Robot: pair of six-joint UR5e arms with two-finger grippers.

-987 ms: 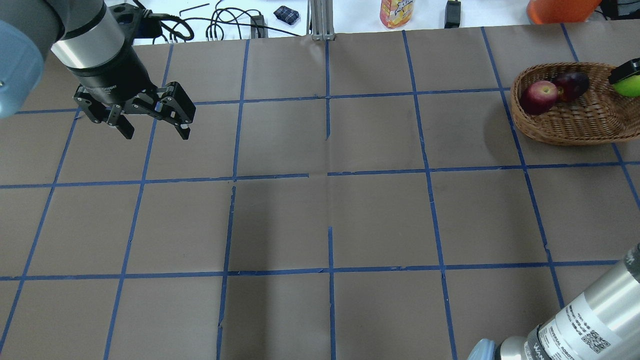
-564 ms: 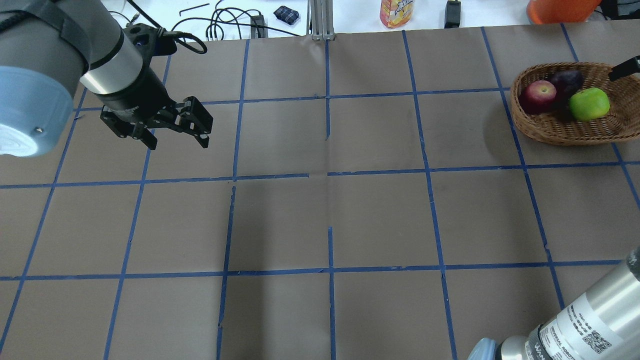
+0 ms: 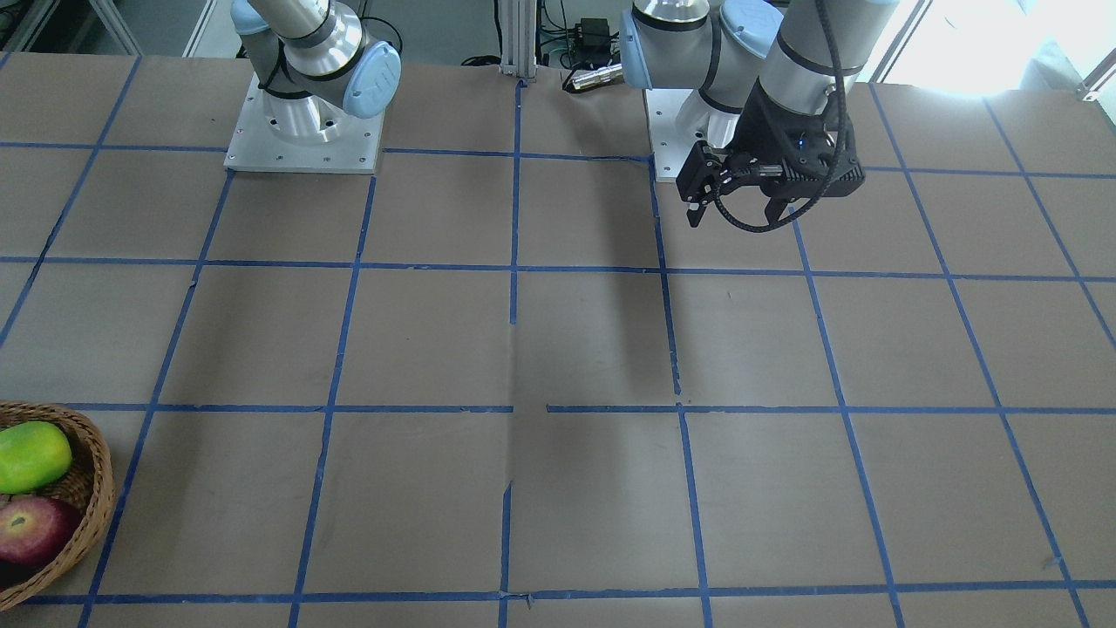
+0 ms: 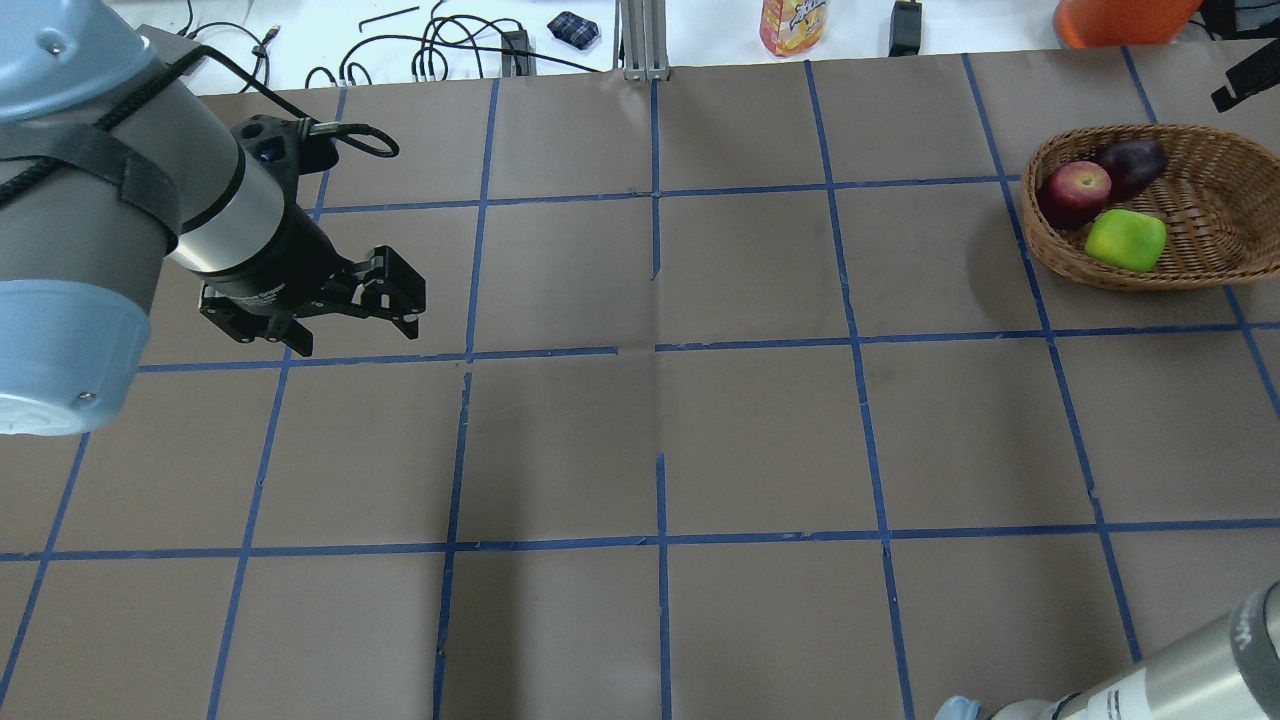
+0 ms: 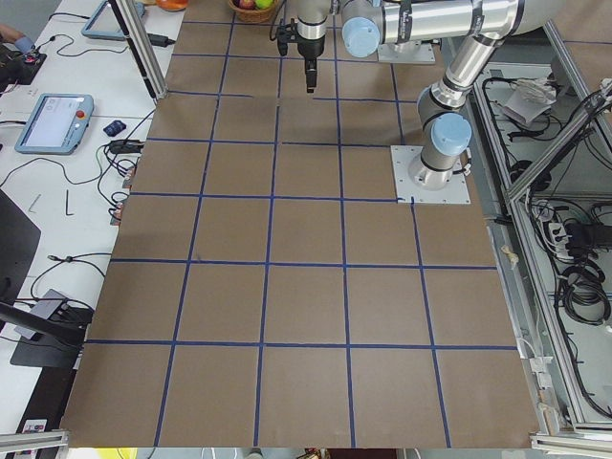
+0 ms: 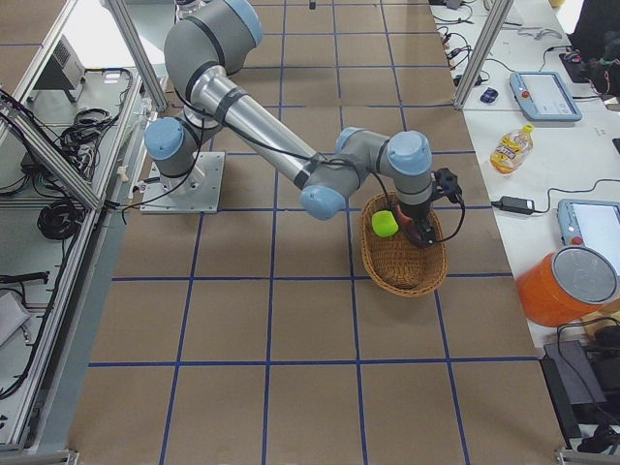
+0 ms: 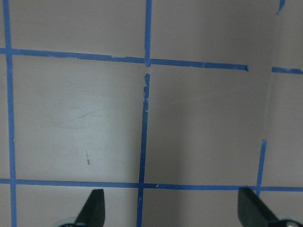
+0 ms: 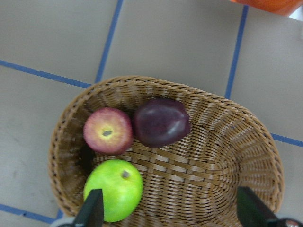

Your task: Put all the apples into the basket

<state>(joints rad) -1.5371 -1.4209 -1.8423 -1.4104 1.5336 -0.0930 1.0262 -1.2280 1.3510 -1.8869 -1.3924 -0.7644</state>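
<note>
The right wrist view shows the right tool (image 8: 173, 213) released, wicker basket (image 8: 213, 165) and apples (image 8: 108, 131) beneath; left tool (image 4: 355, 336) released too.

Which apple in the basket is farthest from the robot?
The dark purple-maroon round apple: it lies at the brown woven wicker basket's far side, beyond the red apple and lime-green apple.

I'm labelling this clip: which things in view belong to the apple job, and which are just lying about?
Job: red apple, purple apple, green apple, basket.
Lying about: drink bottle, orange container, dark pouch.
</note>
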